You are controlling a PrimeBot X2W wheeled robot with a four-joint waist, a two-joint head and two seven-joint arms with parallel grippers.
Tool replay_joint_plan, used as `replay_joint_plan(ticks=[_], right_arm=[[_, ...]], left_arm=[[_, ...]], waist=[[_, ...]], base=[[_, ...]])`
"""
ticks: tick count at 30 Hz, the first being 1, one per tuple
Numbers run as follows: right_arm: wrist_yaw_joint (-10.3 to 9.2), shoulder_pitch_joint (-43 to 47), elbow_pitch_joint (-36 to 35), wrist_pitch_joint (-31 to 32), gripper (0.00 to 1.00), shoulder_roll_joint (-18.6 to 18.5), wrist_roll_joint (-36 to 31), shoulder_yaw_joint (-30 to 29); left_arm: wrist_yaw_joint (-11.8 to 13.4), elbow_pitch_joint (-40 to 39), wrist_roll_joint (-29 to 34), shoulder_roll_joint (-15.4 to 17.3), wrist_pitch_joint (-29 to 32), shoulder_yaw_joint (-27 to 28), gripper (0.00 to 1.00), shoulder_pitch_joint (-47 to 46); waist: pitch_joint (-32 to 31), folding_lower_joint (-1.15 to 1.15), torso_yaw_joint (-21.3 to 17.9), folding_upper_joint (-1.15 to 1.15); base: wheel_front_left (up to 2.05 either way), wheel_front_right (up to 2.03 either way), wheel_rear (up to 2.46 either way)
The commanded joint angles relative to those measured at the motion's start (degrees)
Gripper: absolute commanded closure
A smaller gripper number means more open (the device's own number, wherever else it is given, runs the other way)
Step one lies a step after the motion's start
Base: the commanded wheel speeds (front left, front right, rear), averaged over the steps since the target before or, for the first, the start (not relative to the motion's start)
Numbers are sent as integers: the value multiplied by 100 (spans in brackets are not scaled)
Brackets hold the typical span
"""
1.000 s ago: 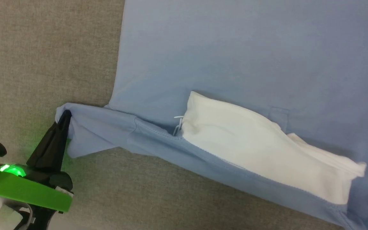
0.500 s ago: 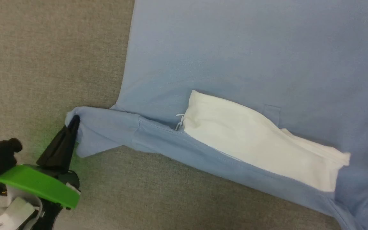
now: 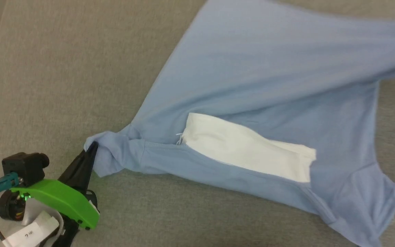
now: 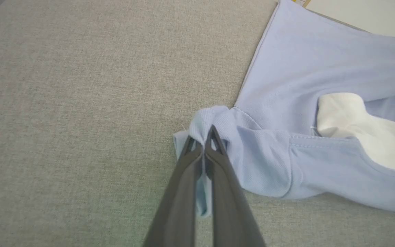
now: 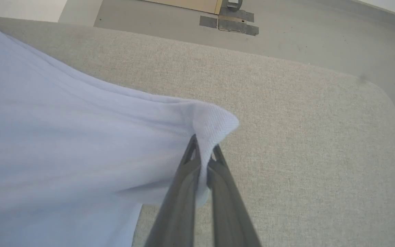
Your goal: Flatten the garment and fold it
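Observation:
The garment (image 3: 259, 79), a light blue T-shirt with a white panel (image 3: 245, 151) at the neck, lies stretched across the grey padded table. My left gripper (image 3: 93, 145) is shut on a bunched sleeve end at the lower left of the head view; the left wrist view shows the garment (image 4: 307, 85) with blue cloth pinched between the tips of that gripper (image 4: 202, 137). In the right wrist view my right gripper (image 5: 204, 144) is shut on a corner of the garment (image 5: 63, 137), which is lifted off the surface. A second sleeve (image 3: 372, 206) lies at the lower right.
The grey fabric table (image 3: 63, 75) has free room to the left of the shirt. Its rounded far corner (image 5: 382, 92) shows in the right wrist view, with grey floor (image 5: 321, 31) and taped patches beyond it.
The head view has pulled back and shifted. The shirt's far side is now drawn up and tight toward the upper right. My left gripper keeps its hold on the sleeve end.

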Motion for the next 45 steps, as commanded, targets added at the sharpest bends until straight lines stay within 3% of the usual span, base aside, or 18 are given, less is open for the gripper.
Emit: replay_joint_plan(ticks=[1, 6, 12, 16, 22, 23, 24, 30, 36, 41, 45], right_arm=[[-8, 386, -113, -46, 100, 9, 116, -21], [-8, 1902, -621, -163, 100, 424, 310, -114], [-8, 3360, -616, -537, 100, 1104, 526, -97], [-8, 3963, -337, -790, 100, 1536, 567, -31], [-8, 4306, 159, -1053, 98, 1827, 631, 92], [-8, 4297, 162, -1145, 70, 1849, 657, 89], [-8, 4273, 141, -1264, 0, 1876, 709, 58], [-8, 3962, -379, -2169, 0, 1903, 924, -186], [-8, 3552, -890, -3559, 0, 1563, 952, -75], [-8, 3227, -789, -4552, 0, 1536, 898, -63], [-8, 2831, -533, -4700, 0, 1560, 768, 101]], left_arm=[[77, 32, 55, -30, 20, -20, 100, 78], [274, 110, 195, -73, 92, -154, 100, 178], [342, 304, 253, -147, 110, -292, 100, 259], [322, 432, 235, -209, 105, -353, 100, 250], [260, 662, 169, -311, 55, -405, 100, 237], [252, 694, 161, -316, 48, -407, 100, 240], [250, 731, 151, -323, 40, -406, 100, 248], [255, 823, 111, -344, 7, -401, 100, 295], [273, 853, 69, -364, -9, -401, 100, 359], [264, 825, 58, -362, -8, -402, 100, 322], [236, 770, 67, -333, -22, -383, 100, 253]], waist=[[-1031, 0, -818, 20], [-1440, 0, -1038, 20], [-1655, 0, -1123, 20], [-1685, 0, -1087, 20], [-1721, 0, -1031, 20], [-1734, 0, -1028, 20], [-1754, 0, -1029, 20], [-1848, 0, -1049, 20], [-1922, 0, -1064, 20], [-1840, 0, -987, 20], [-1638, 0, -906, 20]], base=[[0, 0, 0], [0, 0, 0], [0, 0, 0], [0, 0, 0], [0, 0, 0], [0, 0, 0], [0, 0, 0], [0, 0, 0], [0, 0, 0], [0, 0, 0], [0, 0, 0]])
